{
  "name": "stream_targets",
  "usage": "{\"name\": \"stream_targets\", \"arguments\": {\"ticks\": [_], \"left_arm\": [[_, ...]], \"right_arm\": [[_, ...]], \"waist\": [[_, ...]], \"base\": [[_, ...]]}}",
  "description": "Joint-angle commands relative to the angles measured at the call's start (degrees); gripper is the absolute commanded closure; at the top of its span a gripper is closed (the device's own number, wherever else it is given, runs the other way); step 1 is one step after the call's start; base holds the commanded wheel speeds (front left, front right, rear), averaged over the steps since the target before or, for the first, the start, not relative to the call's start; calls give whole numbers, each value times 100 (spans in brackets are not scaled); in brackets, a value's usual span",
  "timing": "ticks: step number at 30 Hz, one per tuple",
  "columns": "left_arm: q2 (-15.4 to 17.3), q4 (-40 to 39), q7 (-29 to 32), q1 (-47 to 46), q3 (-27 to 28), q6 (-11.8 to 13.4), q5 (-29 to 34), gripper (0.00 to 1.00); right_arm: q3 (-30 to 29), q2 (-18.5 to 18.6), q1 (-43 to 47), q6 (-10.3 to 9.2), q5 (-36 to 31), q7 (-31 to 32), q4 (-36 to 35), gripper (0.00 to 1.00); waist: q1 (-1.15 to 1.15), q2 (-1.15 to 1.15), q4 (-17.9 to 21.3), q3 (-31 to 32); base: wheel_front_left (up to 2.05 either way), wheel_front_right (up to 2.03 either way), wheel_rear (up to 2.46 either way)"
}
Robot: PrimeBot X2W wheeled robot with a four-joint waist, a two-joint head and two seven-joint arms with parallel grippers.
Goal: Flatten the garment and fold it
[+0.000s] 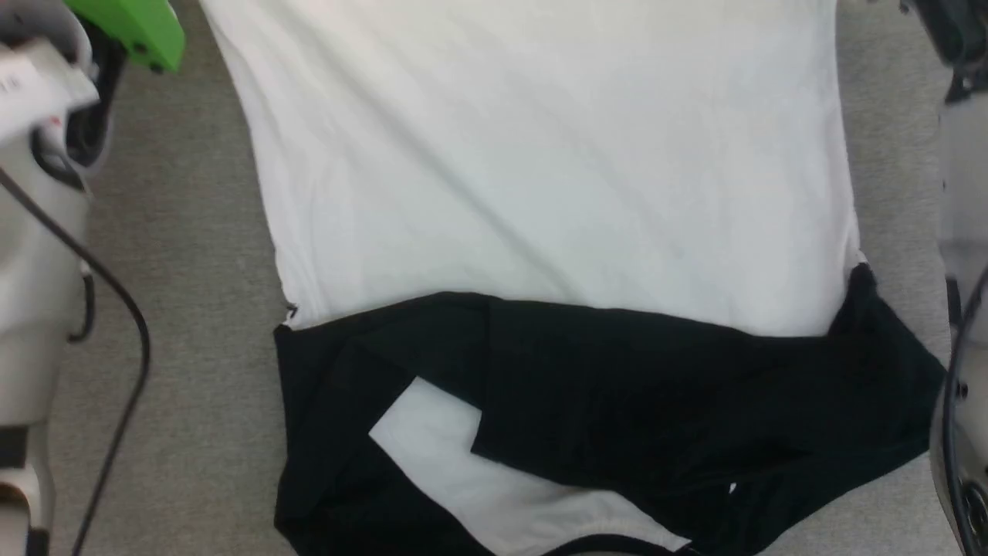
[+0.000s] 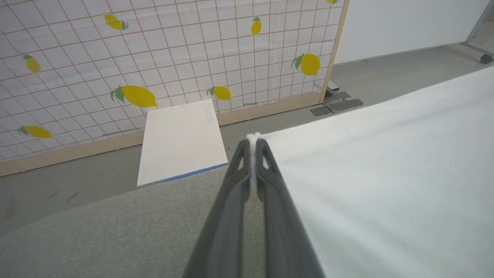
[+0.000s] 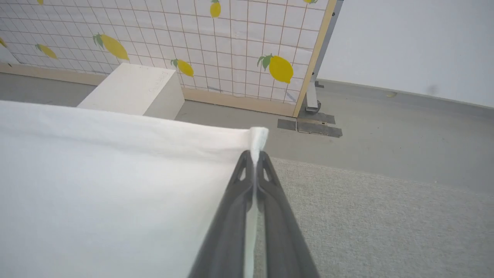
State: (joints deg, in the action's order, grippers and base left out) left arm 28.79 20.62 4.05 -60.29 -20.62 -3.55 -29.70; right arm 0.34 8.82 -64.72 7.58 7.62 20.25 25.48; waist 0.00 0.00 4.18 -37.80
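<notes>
The garment [image 1: 540,170] lies spread over the grey table, its big white panel stretched taut toward the far side and its black sleeves [image 1: 617,401] bunched at the near edge. In the left wrist view my left gripper [image 2: 252,143] is shut on the white hem corner [image 2: 254,136], with the white panel [image 2: 386,185] running off to the right. The right wrist view has my right gripper [image 3: 254,156] shut on the other white corner [image 3: 259,137], the cloth [image 3: 96,185] stretching away to the left. Both corners are lifted slightly off the table.
A rigid white box [image 2: 181,141] stands on the floor beyond the table, in front of a lemon-patterned grid panel [image 2: 154,58]. My pale forearms and a black cable [image 1: 116,309] flank the garment. Grey table surface [image 1: 177,309] shows on both sides.
</notes>
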Motion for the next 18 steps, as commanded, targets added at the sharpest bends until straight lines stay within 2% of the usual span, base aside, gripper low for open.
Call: {"name": "stream_targets", "arguments": {"ticks": [1, 5, 10, 18], "left_arm": [[19, -72, -217, 222, 17, -42, 62, 100], [-44, -315, -598, 845, -23, -60, -27, 100], [-12, -861, -709, 1881, -150, -55, -184, 100], [244, -2152, -510, 3935, -108, 411, -594, 100]], "right_arm": [[75, 124, 260, -9, 133, -188, -133, 100], [298, 423, 1089, -9, 495, -511, -568, 100], [372, 717, 2450, -9, 890, -651, -1364, 100], [-3, 768, 4758, -9, 1135, -385, -2867, 100]], "waist": [[0, 0, -64, 587], [0, 0, -165, 1151], [0, 0, -261, 1836], [0, 0, -322, 2616]], "base": [[0, 0, 0], [0, 0, 0], [0, 0, 0], [0, 0, 0]]}}
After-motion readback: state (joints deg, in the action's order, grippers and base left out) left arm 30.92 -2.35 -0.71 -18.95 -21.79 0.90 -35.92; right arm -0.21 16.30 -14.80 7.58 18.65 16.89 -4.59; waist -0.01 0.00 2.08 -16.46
